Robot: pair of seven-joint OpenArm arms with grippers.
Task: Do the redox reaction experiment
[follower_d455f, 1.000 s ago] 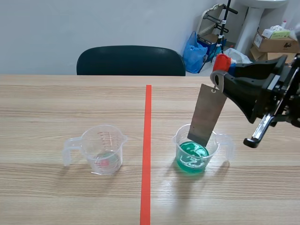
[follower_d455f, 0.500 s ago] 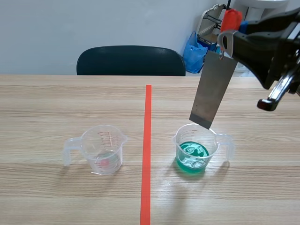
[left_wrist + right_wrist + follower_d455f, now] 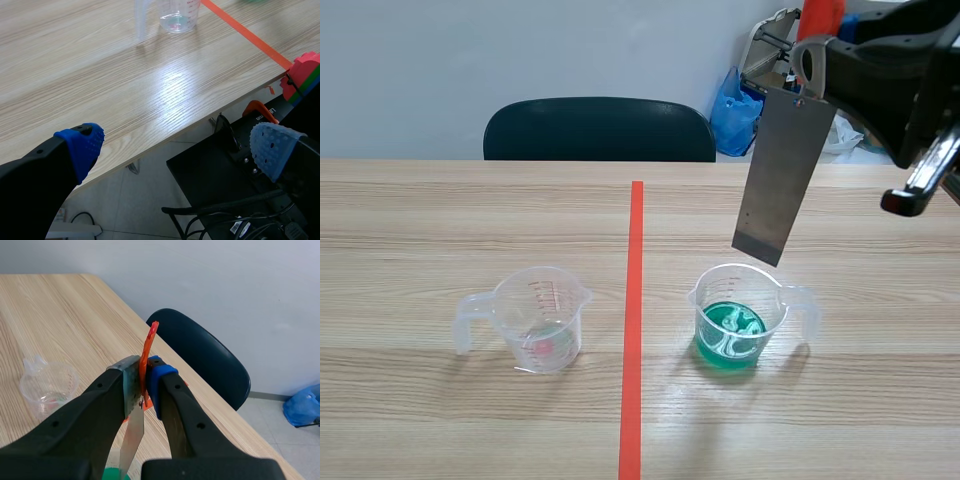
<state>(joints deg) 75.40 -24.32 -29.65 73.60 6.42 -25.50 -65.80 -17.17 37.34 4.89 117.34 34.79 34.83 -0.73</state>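
Well, the light wooden tabletop (image 3: 440, 220) carries everything, split by an orange-red tape line (image 3: 635, 320), with a dark rounded chair back (image 3: 600, 128) behind its far edge. My right arm comes in high, and from it hangs the grey rectangular metal plate (image 3: 783, 175), slightly tilted. Its lower edge is above the rim of the clear plastic measuring cup with green liquid (image 3: 735, 315) and out of the liquid. That cup stands on my right of the tape. The other clear plastic measuring cup (image 3: 538, 318), nearly empty, stands on the left side, well apart from it.

My right jaws are closed tight on the thin orange-red tab (image 3: 148, 347), pinched between the two pads. The plate is not itself between them. It drops from the tab just beneath my fingers.

My left jaws gape wide with nothing in them, blue pads (image 3: 82, 145) apart, held low off the near edge of the tabletop. The nearly empty cup is far ahead of them.
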